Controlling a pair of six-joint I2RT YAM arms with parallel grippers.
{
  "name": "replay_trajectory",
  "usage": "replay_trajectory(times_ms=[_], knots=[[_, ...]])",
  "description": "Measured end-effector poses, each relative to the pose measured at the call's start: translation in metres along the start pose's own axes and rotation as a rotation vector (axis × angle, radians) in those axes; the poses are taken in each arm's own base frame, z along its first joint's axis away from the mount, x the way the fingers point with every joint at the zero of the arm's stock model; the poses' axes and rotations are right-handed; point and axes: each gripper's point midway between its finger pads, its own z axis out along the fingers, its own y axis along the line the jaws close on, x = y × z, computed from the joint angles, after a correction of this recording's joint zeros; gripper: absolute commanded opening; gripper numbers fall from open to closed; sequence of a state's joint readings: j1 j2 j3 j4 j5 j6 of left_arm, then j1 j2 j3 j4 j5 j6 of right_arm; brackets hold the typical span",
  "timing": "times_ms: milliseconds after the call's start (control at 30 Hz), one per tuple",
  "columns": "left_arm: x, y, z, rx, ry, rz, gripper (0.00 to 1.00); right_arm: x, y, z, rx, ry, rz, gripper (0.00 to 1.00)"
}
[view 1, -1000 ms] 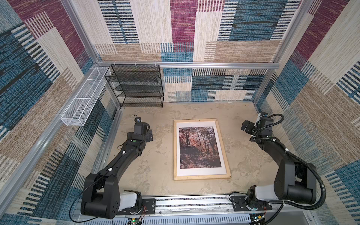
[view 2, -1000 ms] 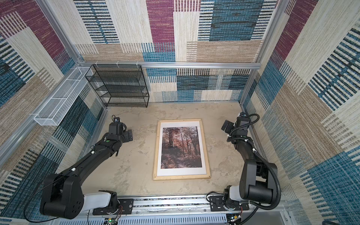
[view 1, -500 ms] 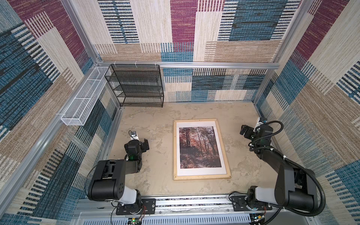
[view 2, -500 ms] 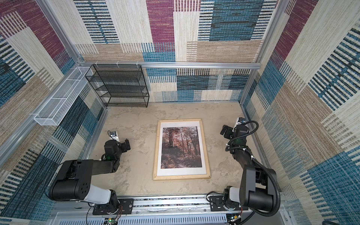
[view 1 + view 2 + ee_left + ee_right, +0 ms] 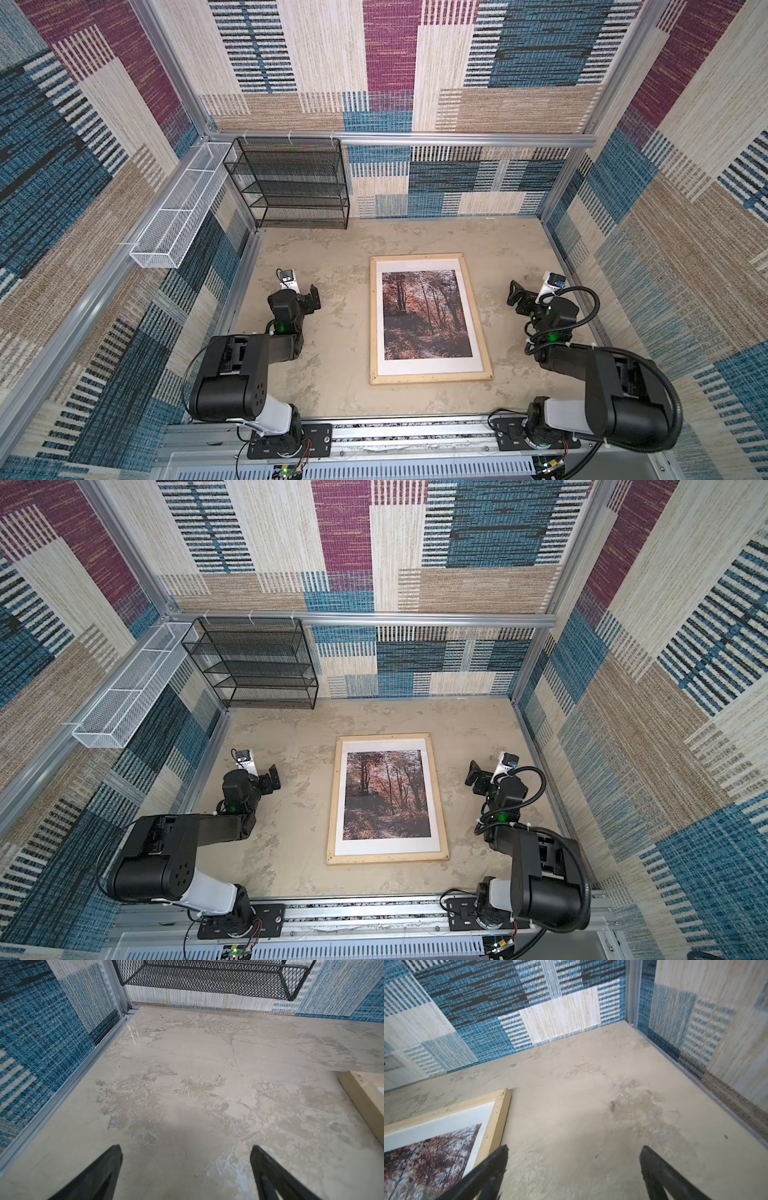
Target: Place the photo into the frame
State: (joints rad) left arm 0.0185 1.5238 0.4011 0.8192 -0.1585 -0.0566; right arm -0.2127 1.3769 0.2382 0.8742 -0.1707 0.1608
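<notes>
The frame (image 5: 373, 320) (image 5: 334, 800) of pale wood lies flat in the middle of the table. The photo (image 5: 424, 316) (image 5: 386, 796), an autumn forest, sits inside it face up with a white border around it. My left gripper (image 5: 311, 300) (image 5: 272, 780) hovers open to the left of the frame, well apart from it. My right gripper (image 5: 517, 293) (image 5: 473, 773) is open to the right of the frame. In the left wrist view the gripper (image 5: 187, 1149) holds nothing, with a frame corner (image 5: 365, 1097) at the edge. The right wrist view shows the empty gripper (image 5: 574, 1149) beside the frame (image 5: 497, 1122) and the photo (image 5: 425, 1159).
A black mesh shelf unit (image 5: 291, 187) (image 5: 207, 978) stands at the back left. A white wire basket (image 5: 178, 212) hangs on the left wall. Patterned walls close in three sides, and a metal rail (image 5: 415, 432) with the arm bases runs along the front.
Both arms have folded back toward their bases. The left arm went from stretched out to tucked, and the right gripper drew nearer the front. Frame and photo have not moved.
</notes>
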Motion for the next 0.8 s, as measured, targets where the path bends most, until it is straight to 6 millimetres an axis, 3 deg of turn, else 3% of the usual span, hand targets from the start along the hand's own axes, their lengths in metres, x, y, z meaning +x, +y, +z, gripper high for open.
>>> replay_trajectory(times_ms=[100, 300, 533, 800], knots=[[0.0, 0.0, 0.0, 0.0, 0.0, 0.0, 0.99, -0.01, 0.023, 0.0, -0.085, -0.076, -0.06, 1.0], [0.0, 0.0, 0.0, 0.0, 0.001, 0.001, 0.99, 0.007, 0.065, 0.007, -0.185, -0.081, -0.2, 1.0], [0.0, 0.0, 0.0, 0.0, 0.0, 0.0, 0.99, -0.007, 0.059, 0.008, -0.132, -0.142, -0.229, 1.0], [0.0, 0.0, 0.0, 0.0, 0.0, 0.0, 0.99, -0.009, 0.059, 0.01, -0.133, -0.148, -0.247, 1.0]])
